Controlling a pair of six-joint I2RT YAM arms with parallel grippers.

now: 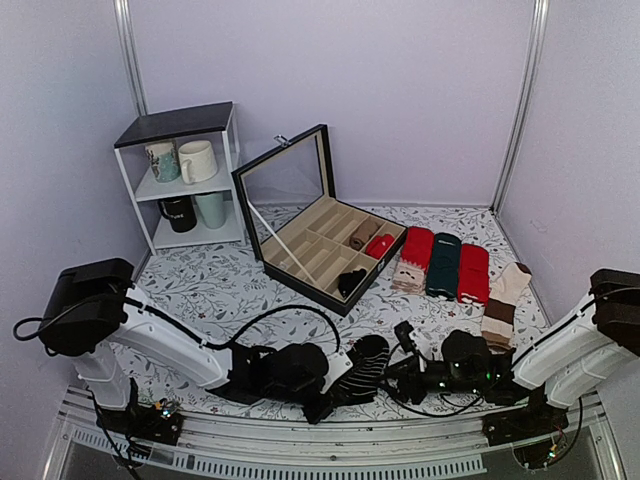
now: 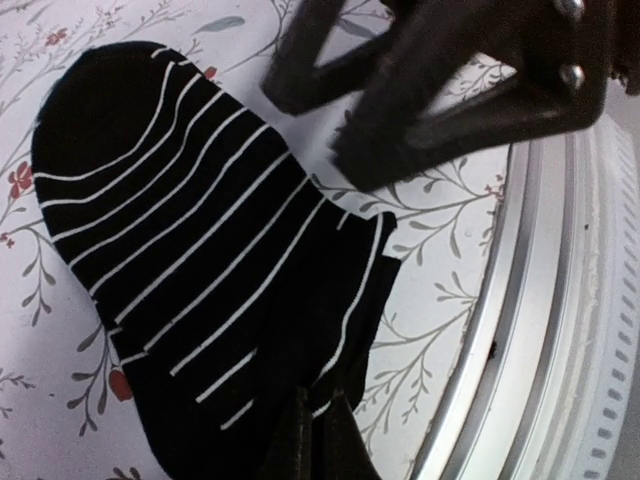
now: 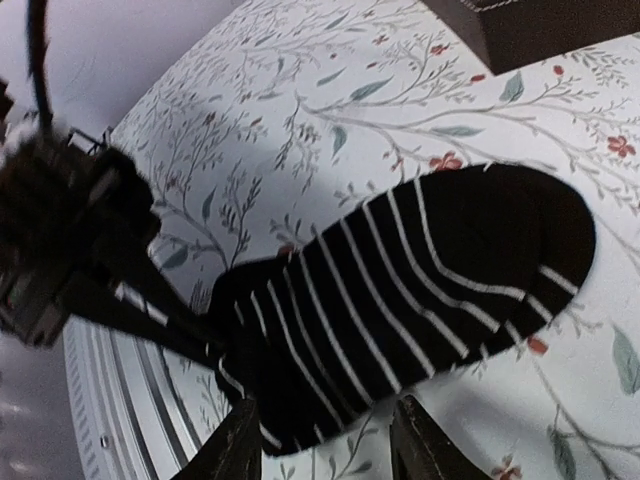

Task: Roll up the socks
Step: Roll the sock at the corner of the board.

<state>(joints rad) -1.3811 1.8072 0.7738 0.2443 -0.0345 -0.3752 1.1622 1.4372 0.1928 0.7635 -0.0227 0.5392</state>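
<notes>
At socks (image 1: 365, 365), left arm (image 1: 180, 345) stretched (low).

Socks (image 2: 180, 260): soft knitted cloth, black and matt, with thin white stripes worked into the knit.

Worktop (image 1: 220, 285): covered by a pale sheet printed with leaves and small flowers. The surface is seen to be smooth and matt.

Rail (image 2: 540, 330) at the worktop's near edge: bare metal, brushed, with a dull sheen.

Left pincer (image 2: 315, 440) and right pincer (image 3: 330, 445): dark, matt, plastic-looking. Bright metal screw heads (image 2: 570, 75) are noted.

Box (image 1: 305, 290): black frame, glossy clear lid pane, beige matt lining.

Mugs (image 1: 197, 160): glazed and glossy.
</notes>
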